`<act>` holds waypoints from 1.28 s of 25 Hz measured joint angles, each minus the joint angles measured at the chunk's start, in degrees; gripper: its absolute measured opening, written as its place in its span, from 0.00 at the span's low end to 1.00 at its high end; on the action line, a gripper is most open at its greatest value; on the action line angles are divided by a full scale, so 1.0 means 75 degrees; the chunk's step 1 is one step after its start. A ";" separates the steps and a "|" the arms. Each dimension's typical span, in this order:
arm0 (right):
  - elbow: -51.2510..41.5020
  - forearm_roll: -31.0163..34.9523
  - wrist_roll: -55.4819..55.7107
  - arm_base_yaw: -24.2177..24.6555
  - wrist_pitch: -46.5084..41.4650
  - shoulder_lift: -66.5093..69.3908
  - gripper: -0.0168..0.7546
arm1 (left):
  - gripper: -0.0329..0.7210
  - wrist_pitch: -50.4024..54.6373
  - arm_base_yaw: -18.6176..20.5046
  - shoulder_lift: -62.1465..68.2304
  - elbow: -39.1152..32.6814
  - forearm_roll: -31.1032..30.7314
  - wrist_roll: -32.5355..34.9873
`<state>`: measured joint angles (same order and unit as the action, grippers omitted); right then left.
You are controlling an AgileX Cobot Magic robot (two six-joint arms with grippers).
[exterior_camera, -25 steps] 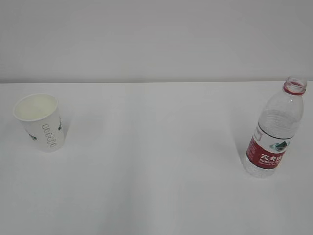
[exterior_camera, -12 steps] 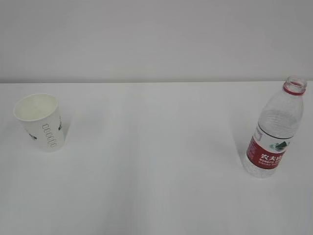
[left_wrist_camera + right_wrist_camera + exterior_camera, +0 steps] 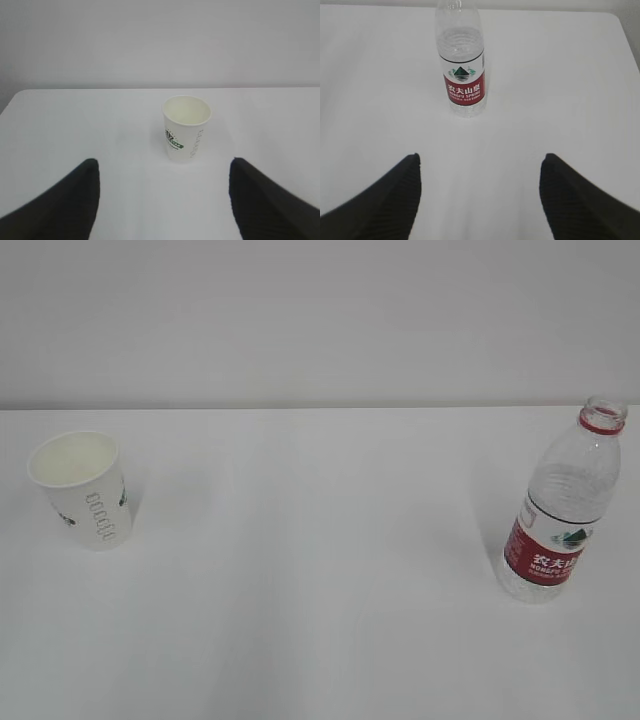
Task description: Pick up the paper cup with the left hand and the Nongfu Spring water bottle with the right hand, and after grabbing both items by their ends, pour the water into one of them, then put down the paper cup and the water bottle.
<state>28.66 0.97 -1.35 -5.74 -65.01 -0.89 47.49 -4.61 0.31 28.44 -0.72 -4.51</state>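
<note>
The white paper cup (image 3: 84,490) stands upright at the left of the table, its inside looking empty. In the left wrist view the paper cup (image 3: 186,127) is ahead of my left gripper (image 3: 164,165), which is open and well short of it. The uncapped Nongfu Spring water bottle (image 3: 563,510) stands upright at the right. In the right wrist view the bottle (image 3: 461,65) stands beyond my right gripper (image 3: 479,160), also open with nothing between its fingers. Neither arm shows in the exterior view. The water is hard to make out in the clear bottle.
The white table (image 3: 320,570) runs back to a plain pale wall. Its left corner edge (image 3: 10,102) shows in the left wrist view, and its right corner edge (image 3: 625,30) in the right wrist view.
</note>
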 joint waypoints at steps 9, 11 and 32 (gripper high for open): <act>0.0085 0.0011 0.0000 0.0000 0.0228 0.0000 0.74 | 0.82 0.0017 0.0000 0.0248 0.0000 0.0096 0.0000; 0.0119 0.0026 0.0000 0.0000 0.0446 0.0063 0.74 | 0.82 0.0017 0.0000 0.0537 0.0000 0.0096 0.0000; 0.0168 0.0267 -0.0535 0.0000 0.2685 0.1940 0.74 | 0.82 -0.1843 0.0000 0.2061 -0.0035 0.0096 0.0000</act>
<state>29.92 2.98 -5.37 -5.74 -44.88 13.65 33.67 -4.61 15.77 28.18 0.00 -4.51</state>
